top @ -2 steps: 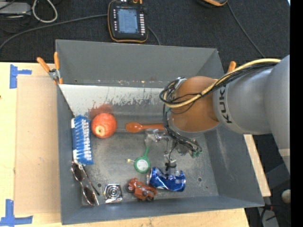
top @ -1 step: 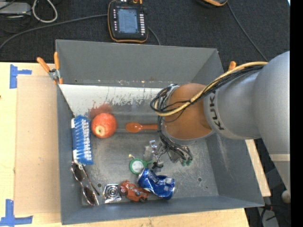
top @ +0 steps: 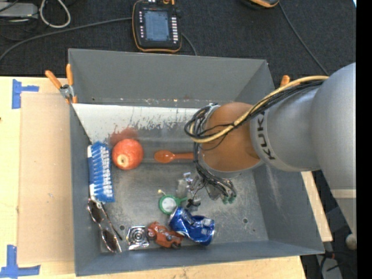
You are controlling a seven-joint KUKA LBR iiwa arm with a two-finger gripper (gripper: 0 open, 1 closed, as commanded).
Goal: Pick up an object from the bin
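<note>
My gripper [top: 192,190] hangs below the arm's orange cover, over the middle of the bin floor. Just to its lower left lies a small round green-and-white disc [top: 168,203]. A crumpled blue and white wrapper-like thing [top: 192,226] lies directly below it, near the front wall. An orange plastic spoon [top: 170,155] rests on the floor to its upper left, with the handle running under the cover. I see nothing held in the gripper.
A red-orange apple [top: 128,154] and a blue bristled brush [top: 100,172] lie at the left. Sunglasses [top: 102,226], a silver metal piece [top: 138,236] and a small red-orange toy [top: 163,235] line the front left. A small green bit [top: 231,199] peeks out right of the gripper.
</note>
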